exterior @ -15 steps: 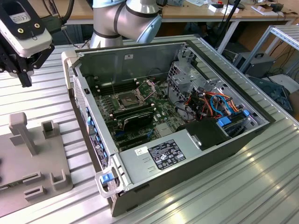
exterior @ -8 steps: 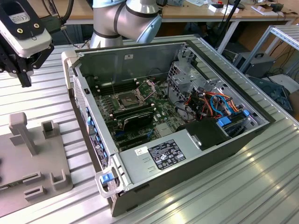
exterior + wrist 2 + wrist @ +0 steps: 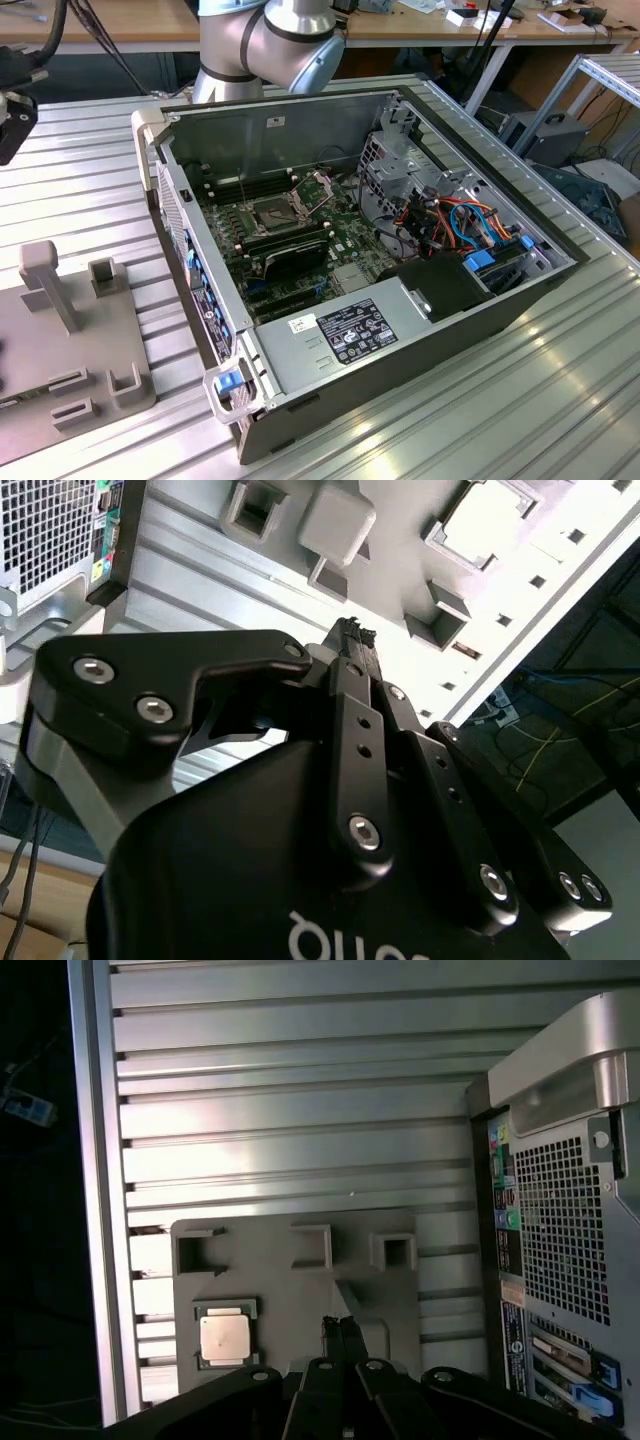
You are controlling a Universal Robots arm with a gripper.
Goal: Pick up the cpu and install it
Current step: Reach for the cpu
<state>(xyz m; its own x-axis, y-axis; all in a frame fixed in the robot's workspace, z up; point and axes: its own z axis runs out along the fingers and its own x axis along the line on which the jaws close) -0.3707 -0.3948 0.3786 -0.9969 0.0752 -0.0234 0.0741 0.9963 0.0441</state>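
Plainly, the cpu [image 3: 222, 1338] is shown in the first wrist view, seated flat in a square recess of the grey fixture plate [image 3: 300, 1295], which is laid on the ribbed tabletop [image 3: 300, 1110] beside the computer case [image 3: 570, 1220]. The hand [image 3: 340, 1328] is seen over the plate with its fingers pressed together, nothing gripped, near the cpu but apart from it. In the exterior view the plate lies at eight o'clock from the open case, where the socket [image 3: 277, 212] on the motherboard [image 3: 345, 235] is exposed, its metal frame [image 3: 318, 185] raised.
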